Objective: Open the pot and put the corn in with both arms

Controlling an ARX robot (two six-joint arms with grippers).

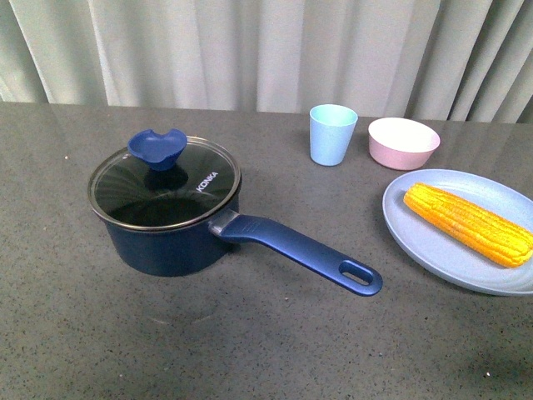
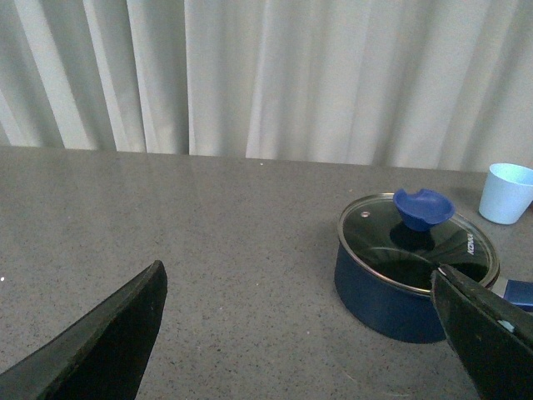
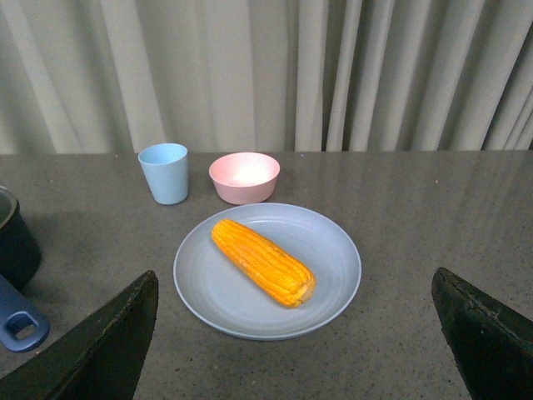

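The navy-blue pot [image 1: 171, 246] stands at the left of the grey table, its glass lid [image 1: 166, 187] with a blue knob [image 1: 158, 148] on it and its long handle [image 1: 300, 250] pointing right. It also shows in the left wrist view [image 2: 383, 296]. The corn [image 1: 468, 222] lies on a light blue plate [image 1: 416, 242] at the right, also in the right wrist view [image 3: 262, 262]. Neither arm shows in the front view. My left gripper [image 2: 304, 325] is open and empty, short of the pot. My right gripper [image 3: 296, 333] is open and empty, short of the plate [image 3: 208, 283].
A light blue cup [image 1: 332, 134] and a pink bowl [image 1: 403, 142] stand behind the plate, near the grey curtain. They also show in the right wrist view, the cup [image 3: 164, 172] beside the bowl [image 3: 244, 177].
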